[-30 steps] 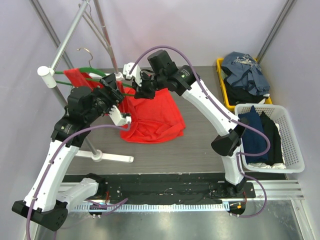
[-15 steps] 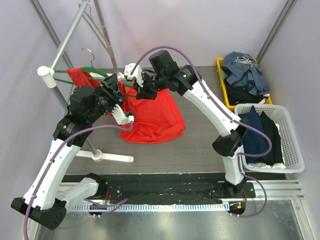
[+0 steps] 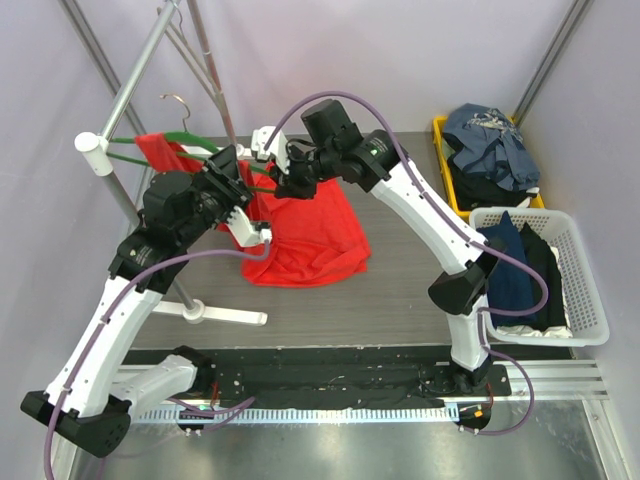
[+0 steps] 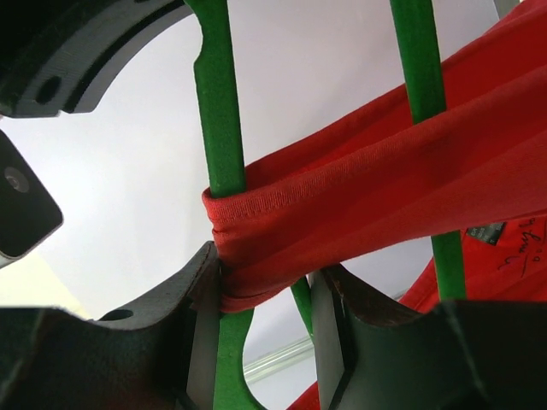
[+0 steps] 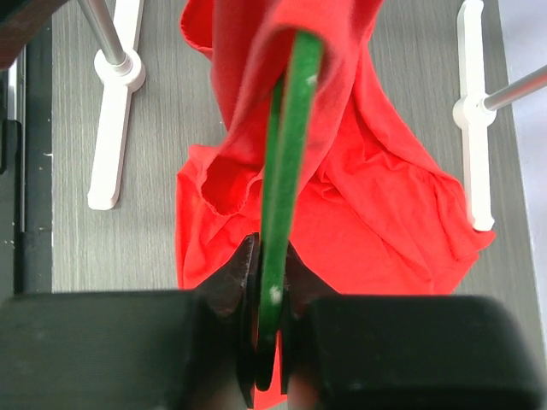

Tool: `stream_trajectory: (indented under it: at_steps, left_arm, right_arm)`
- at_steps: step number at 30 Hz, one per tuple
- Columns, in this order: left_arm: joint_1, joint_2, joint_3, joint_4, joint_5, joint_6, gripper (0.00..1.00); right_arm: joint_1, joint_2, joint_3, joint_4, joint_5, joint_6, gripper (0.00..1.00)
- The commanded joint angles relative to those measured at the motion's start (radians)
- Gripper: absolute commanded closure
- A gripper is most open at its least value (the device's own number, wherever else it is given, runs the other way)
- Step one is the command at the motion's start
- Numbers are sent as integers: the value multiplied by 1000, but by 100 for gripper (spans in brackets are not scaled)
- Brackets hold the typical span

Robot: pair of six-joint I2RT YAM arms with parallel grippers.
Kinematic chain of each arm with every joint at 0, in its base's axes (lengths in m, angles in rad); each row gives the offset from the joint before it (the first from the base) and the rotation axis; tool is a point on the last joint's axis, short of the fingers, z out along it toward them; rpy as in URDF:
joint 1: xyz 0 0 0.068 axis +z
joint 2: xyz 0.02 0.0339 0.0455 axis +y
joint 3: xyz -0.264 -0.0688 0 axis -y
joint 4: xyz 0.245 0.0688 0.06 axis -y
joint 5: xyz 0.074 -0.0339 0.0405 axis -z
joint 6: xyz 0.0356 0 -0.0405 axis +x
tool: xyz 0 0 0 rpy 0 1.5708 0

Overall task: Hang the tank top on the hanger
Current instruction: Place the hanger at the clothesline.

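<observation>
The red tank top point(image 3: 310, 240) hangs from the green hanger point(image 3: 190, 137), its lower part heaped on the table; one strap point(image 3: 160, 150) lies over the hanger's left end. My left gripper point(image 3: 238, 178) is at the hanger's middle. In the left wrist view it point(image 4: 265, 299) is shut on the other bunched strap point(image 4: 385, 196), which wraps round a green hanger bar point(image 4: 222, 128). My right gripper point(image 3: 283, 183) holds the hanger's right end. In the right wrist view it point(image 5: 272, 299) is shut on the green bar point(image 5: 286, 171), with the red cloth point(image 5: 385, 213) draped over it.
A metal clothes rack point(image 3: 130, 95) with white feet point(image 3: 225, 316) stands at the left, with thin hangers point(image 3: 200, 60) on it. A yellow bin point(image 3: 455, 190) with blue-grey clothes point(image 3: 490, 140) and a white basket point(image 3: 590, 300) with dark clothes point(image 3: 510, 265) stand at the right.
My left gripper has shifted slightly up and to the right along the hanger. The strap at the hanger's left end has slid a little to the right. The right arm has barely moved.
</observation>
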Motion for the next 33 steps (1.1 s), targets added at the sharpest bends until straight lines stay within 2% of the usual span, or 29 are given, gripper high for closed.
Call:
stream_trajectory:
  at_steps: [1, 13, 18, 21, 24, 33]
  left_arm:
    - [1, 3, 21, 65, -28, -26, 100]
    - [1, 12, 47, 58, -32, -39, 100]
    - [2, 54, 122, 29, -34, -75, 100]
    - [9, 75, 146, 32, -29, -69, 100]
    - [19, 97, 172, 22, -28, -70, 100]
    - [78, 152, 261, -1, -23, -104, 100]
  right_arm:
    - [14, -101, -1, 72, -52, -31, 79]
    - [14, -132, -41, 79, -1, -40, 39]
    - [11, -179, -93, 68, 40, -62, 15]
    - [11, -218, -141, 68, 80, -75, 5]
    - [8, -261, -196, 73, 103, -80, 0]
    - [-44, -393, -313, 87, 129, -77, 0]
